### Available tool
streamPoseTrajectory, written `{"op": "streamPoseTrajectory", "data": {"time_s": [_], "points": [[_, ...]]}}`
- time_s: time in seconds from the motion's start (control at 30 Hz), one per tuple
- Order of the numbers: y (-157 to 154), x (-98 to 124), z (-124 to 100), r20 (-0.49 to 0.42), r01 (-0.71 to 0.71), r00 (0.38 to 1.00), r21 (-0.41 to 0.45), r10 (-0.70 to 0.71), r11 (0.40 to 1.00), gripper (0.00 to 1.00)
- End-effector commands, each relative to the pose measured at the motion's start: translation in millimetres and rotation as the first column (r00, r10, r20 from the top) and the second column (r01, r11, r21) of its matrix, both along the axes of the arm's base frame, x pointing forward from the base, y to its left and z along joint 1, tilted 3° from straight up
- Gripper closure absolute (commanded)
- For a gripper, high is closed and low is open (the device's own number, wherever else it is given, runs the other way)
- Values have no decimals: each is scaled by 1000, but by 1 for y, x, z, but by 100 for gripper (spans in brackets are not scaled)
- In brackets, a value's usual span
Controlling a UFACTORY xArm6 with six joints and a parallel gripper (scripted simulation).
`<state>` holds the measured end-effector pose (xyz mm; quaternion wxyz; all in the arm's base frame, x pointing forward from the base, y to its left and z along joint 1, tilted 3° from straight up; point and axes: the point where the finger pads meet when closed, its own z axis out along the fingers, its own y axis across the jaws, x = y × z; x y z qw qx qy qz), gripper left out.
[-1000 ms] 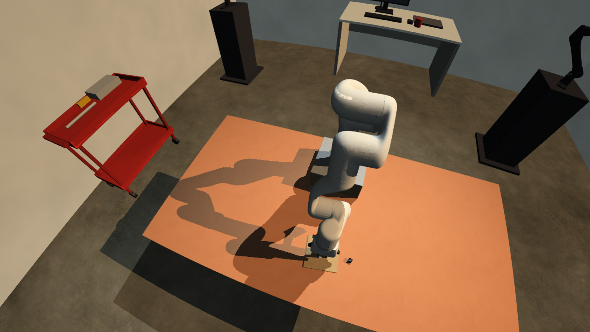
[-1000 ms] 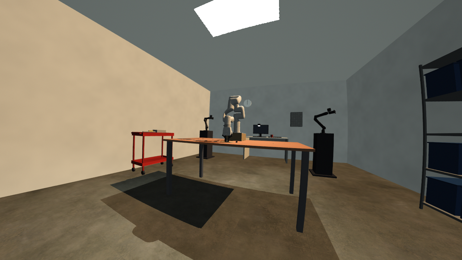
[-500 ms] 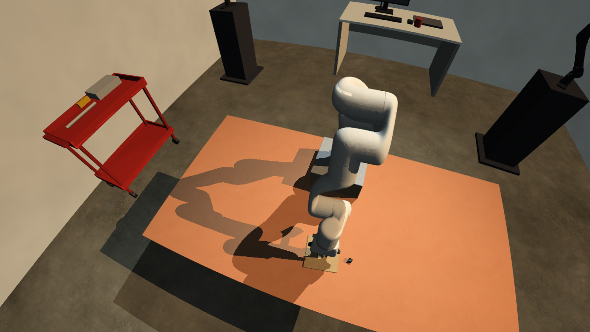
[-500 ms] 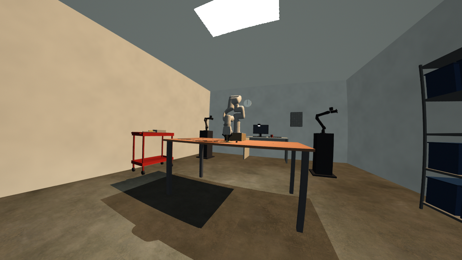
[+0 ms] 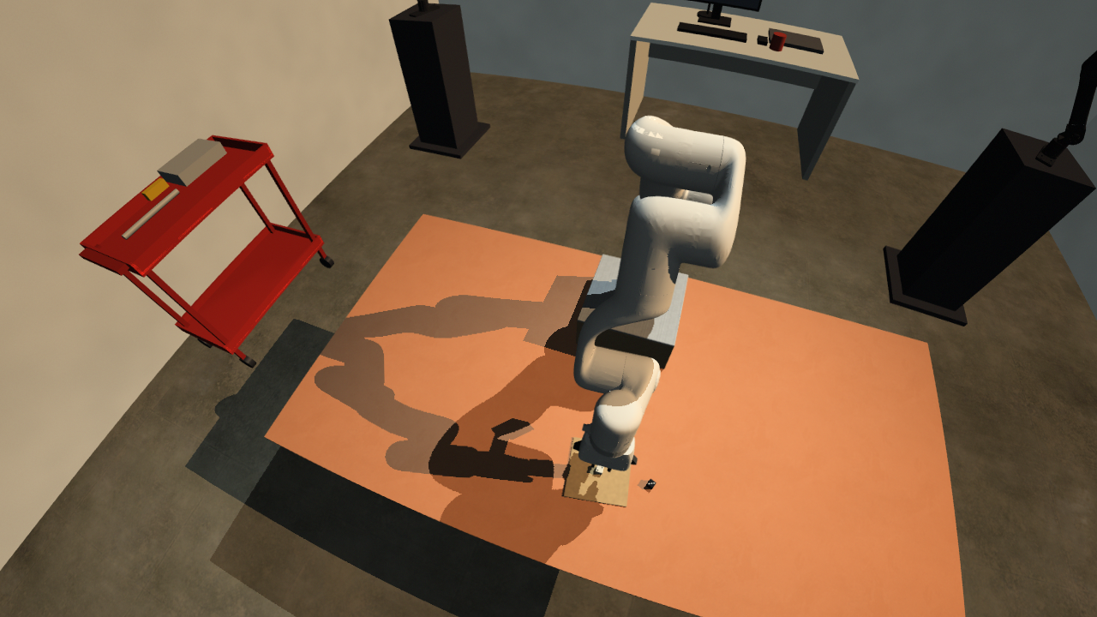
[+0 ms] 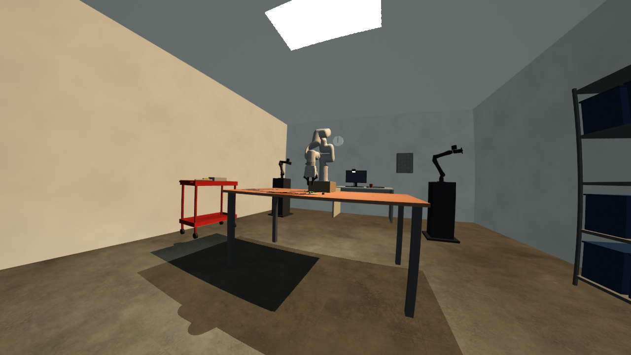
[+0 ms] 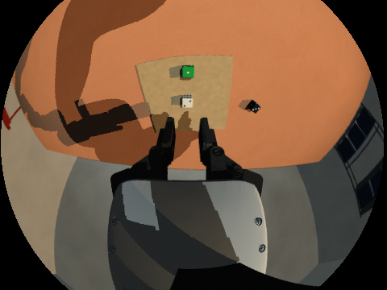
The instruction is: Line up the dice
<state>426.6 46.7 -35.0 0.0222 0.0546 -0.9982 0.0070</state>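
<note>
You're looking at a red cart (image 5: 268,153) (image 6: 208,183) standing at the left of the top view, carrying a grey box (image 5: 193,159), a yellow block (image 5: 155,189) and a pale rod (image 5: 151,213), all of it off the orange table (image 5: 797,429) (image 6: 374,198) (image 7: 282,52). Up at the top right of that view, a pale desk (image 5: 736,47) is holding a red mug (image 5: 777,41), and dark pedestals (image 5: 437,76) (image 5: 989,222) are standing on either side of it. Over the mat, your own arm (image 5: 614,368) (image 6: 311,158) is what's getting in the way, hiding part of it from above.

Now to your gripper (image 5: 606,468) (image 6: 310,182) (image 7: 187,121): its fingers are standing partly open, a modest gap between them, and they're gripping nothing. In the wrist view they're pointing up at the tan mat (image 5: 606,494) (image 7: 210,90), their tips near its lower edge.

On that mat, the white die (image 5: 598,470) (image 7: 187,101) is sitting just above the fingertips in the wrist frame, and the green die (image 7: 188,72), one pip up, is sitting above it, apart. And the black die (image 5: 650,484) (image 7: 253,106)? It's lying off the mat, just right of it, on the table, turned at an angle.

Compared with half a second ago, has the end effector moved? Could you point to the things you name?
Yes, up: in the exterior view, the end effector (image 5: 602,466) (image 6: 310,183) (image 7: 187,126) has risen off the orange table top (image 5: 797,429) (image 6: 374,198) (image 7: 282,44).
</note>
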Motion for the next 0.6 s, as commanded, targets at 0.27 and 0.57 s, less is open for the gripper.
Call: {"op": "streamPoseTrajectory", "data": {"time_s": [0.27,0.57], "points": [[0,1,23,2,0,1000,0,0,1000,0],[0,1,23,2,0,1000,0,0,1000,0]]}}
